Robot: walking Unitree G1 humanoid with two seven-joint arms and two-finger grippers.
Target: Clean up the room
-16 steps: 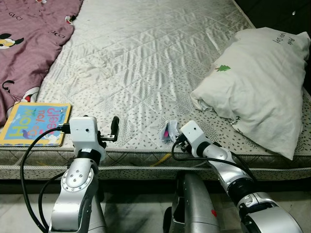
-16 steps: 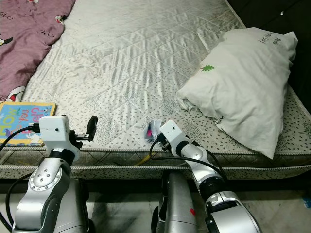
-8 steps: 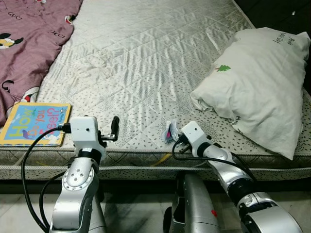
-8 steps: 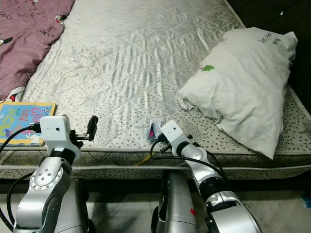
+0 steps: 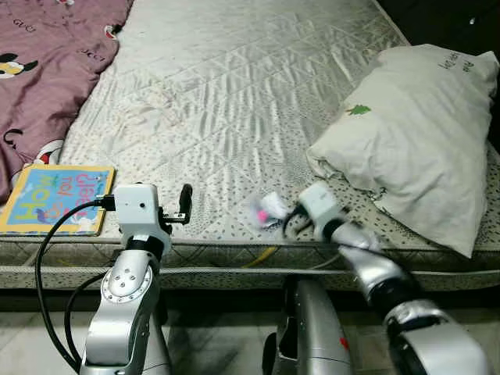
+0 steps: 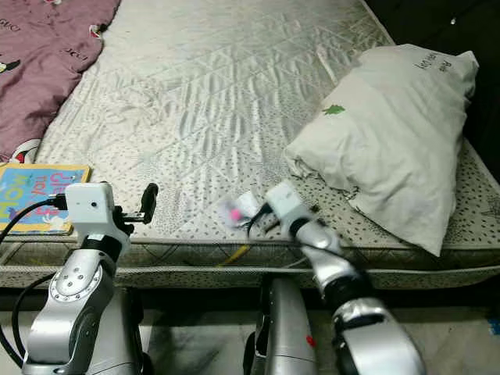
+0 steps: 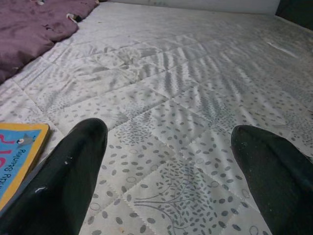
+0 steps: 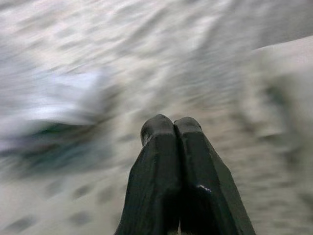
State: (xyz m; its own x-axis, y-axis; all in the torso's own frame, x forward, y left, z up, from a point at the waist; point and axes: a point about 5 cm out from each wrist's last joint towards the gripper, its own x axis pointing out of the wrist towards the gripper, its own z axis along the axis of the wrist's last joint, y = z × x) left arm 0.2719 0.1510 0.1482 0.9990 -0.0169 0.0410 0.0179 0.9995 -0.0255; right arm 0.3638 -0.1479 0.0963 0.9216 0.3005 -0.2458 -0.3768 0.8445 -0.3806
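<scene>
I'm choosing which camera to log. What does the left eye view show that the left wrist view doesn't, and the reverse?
Left eye view: the pillow, a small white-and-pink wrapper near the mattress's front edge, the right arm blurred beside it, and the book's full cover.
Left wrist view: the left pincer up close, its two black fingers spread wide above the quilting.
Both: the mattress, the purple blanket and at least a corner of the book.
</scene>
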